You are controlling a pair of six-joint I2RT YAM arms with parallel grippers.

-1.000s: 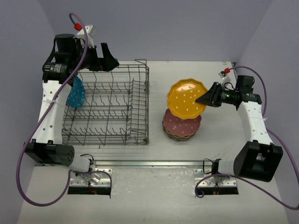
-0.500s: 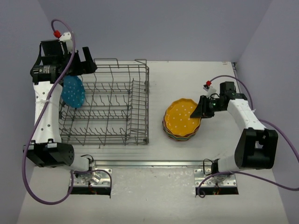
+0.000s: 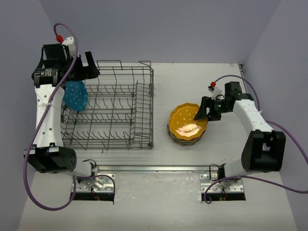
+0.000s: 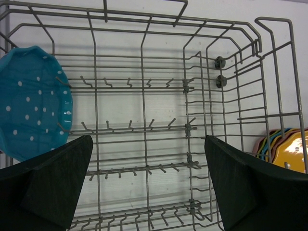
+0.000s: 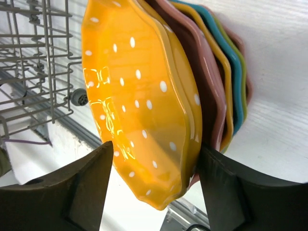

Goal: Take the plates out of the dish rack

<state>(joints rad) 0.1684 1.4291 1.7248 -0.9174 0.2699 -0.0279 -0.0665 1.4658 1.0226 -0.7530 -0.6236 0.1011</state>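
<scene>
R gripper (image 5: 155, 147) spread astride rim of orange plate (image 5: 134, 96) (plate lies atop stack (image 5: 226, 72) on tabletop (image 3: 226, 159), beside dish rack (image 4: 142, 96)). L gripper (image 4: 148, 139) spread wide over rack; blue plate (image 4: 29, 106) stands at its left end.

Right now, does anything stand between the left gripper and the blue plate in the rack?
No other object does. The left gripper, fingers open, hangs over the rack, and the blue plate stands at the rack's left end, off to the fingers' left. Only a few rack tines cross the plate's edge.
</scene>
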